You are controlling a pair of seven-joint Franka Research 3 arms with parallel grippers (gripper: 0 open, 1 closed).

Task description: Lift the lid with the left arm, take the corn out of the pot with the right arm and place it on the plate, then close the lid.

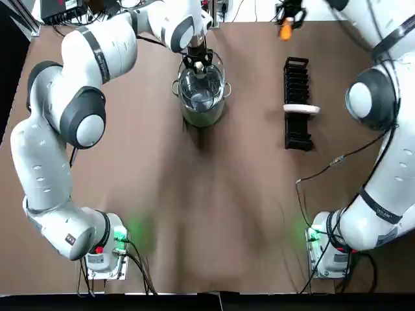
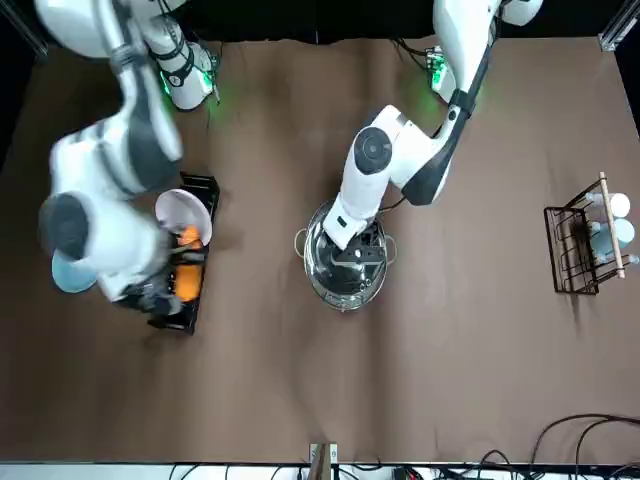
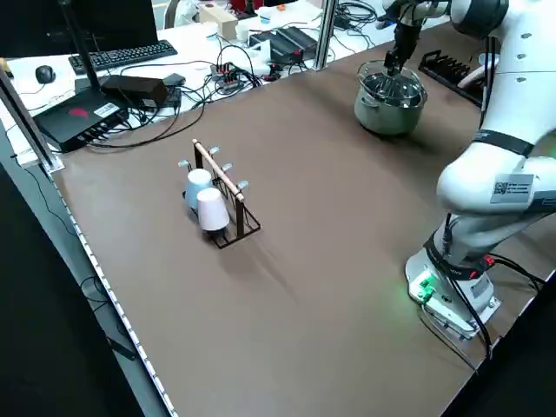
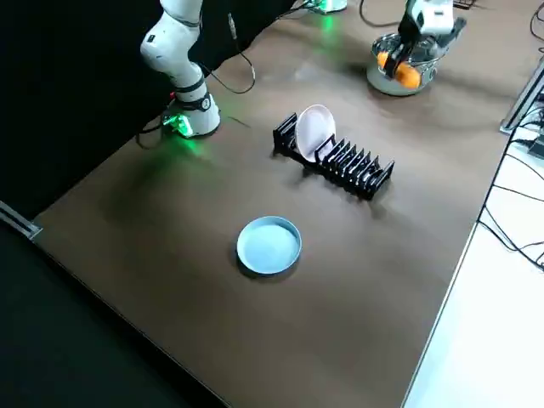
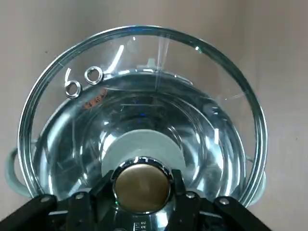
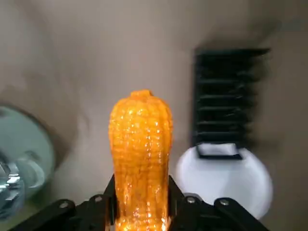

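Observation:
My left gripper is shut on the knob of the glass lid and holds it just above the steel pot at the table's far middle. Through the glass the pot shows nothing inside. My right gripper is shut on the orange corn and holds it upright in the air above the black dish rack. In the top view the corn hangs at the far edge, right of the pot. The light blue plate lies flat to the right of the rack, with nothing on it.
A white plate stands upright in the dish rack. A wire rack with cups stands on my left side of the table. Cables run from both arm bases at the near edge. A desk with a keyboard and cables lies past the table's edge.

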